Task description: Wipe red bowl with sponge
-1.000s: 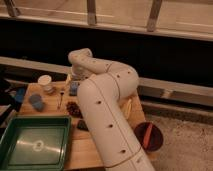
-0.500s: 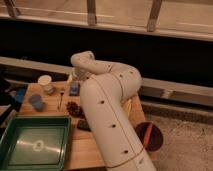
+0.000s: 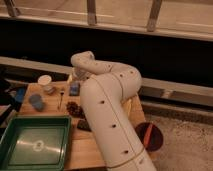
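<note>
Wooden table (image 3: 77, 147), dim light. Gripper (image 3: 75, 78) at far side, mostly behind own wrist, jaws spread apart. Sponge (image 3: 75, 89) flat on table just below gripper (contact: cannot tell). Red bowl (image 3: 74, 107) far from sponge, on camera side.

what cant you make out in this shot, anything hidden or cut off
- red bowl: left part hidden by the white arm.
- gripper: over the table's far side, just above the sponge, mostly masked by the wrist.
- green tray: cut off by the bottom edge.
</note>
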`<action>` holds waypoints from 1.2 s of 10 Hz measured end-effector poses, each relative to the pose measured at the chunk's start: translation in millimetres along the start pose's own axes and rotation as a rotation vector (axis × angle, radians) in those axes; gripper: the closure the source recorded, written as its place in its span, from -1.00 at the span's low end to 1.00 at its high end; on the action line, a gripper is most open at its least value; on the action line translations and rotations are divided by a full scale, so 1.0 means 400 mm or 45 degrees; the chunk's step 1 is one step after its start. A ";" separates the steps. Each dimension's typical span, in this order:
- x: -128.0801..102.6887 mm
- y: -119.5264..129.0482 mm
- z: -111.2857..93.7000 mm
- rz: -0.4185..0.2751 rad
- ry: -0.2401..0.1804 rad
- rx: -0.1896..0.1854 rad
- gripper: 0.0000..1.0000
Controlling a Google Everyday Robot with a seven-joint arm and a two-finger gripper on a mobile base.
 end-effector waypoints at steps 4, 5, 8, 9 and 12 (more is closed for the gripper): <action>-0.026 -0.011 0.002 0.013 -0.087 -0.021 -0.52; -0.023 -0.022 0.012 0.029 -0.083 -0.039 -0.52; -0.014 -0.033 0.051 0.072 -0.062 -0.133 -0.52; -0.006 -0.020 0.082 0.072 -0.045 -0.169 -0.52; -0.006 -0.015 0.089 0.071 -0.038 -0.195 -0.52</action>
